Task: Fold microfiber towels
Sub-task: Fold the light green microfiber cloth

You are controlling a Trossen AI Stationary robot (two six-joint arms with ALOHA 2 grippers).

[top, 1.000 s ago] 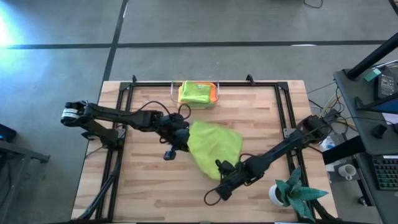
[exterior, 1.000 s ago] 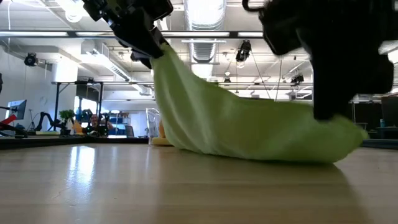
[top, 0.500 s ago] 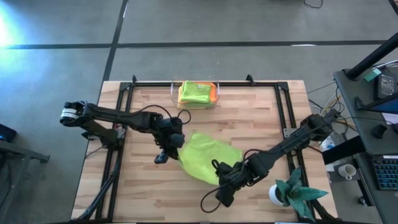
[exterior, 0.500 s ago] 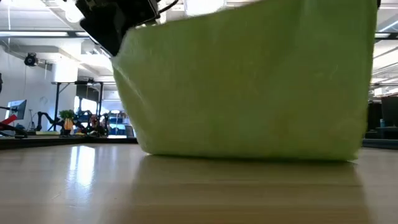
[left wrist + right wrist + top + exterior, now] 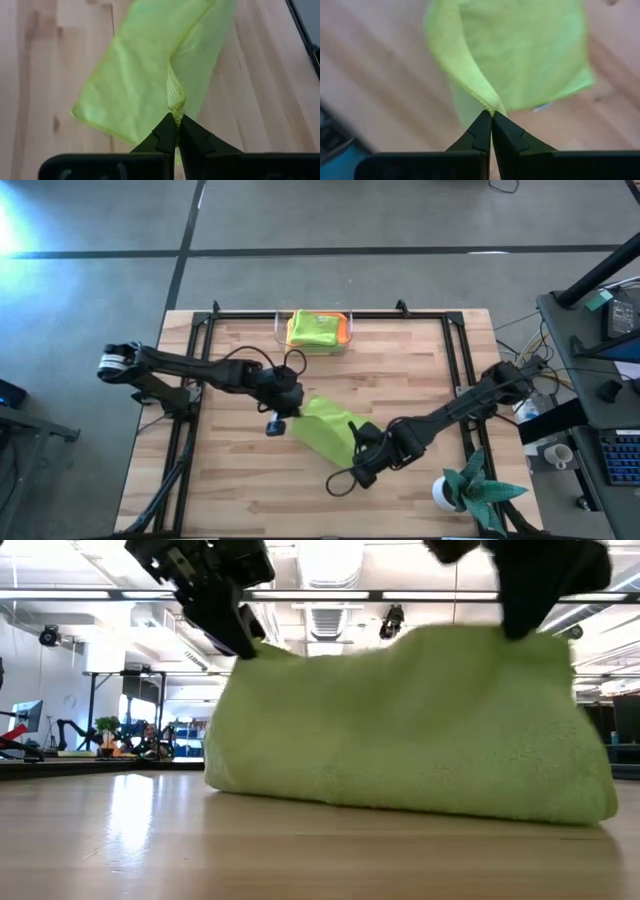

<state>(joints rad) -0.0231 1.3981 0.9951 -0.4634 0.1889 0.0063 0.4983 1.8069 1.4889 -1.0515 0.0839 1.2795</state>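
A pale wooden worktop is seen from above, ringed by grey floor. Near its centre a lime green towel is held up by two corners, pinched shut in the left pincer at its ten o'clock and the right pincer at its four o'clock, seemingly so one half can be laid over the other. At the worktop's twelve o'clock a clear bin holds yellow and orange cloths.

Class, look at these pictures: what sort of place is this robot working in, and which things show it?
Probably a robotics lab or workshop in an open industrial hall: a wooden table in a black frame on bare concrete, exposed ceiling ducts, and a side desk with a keyboard and cables.
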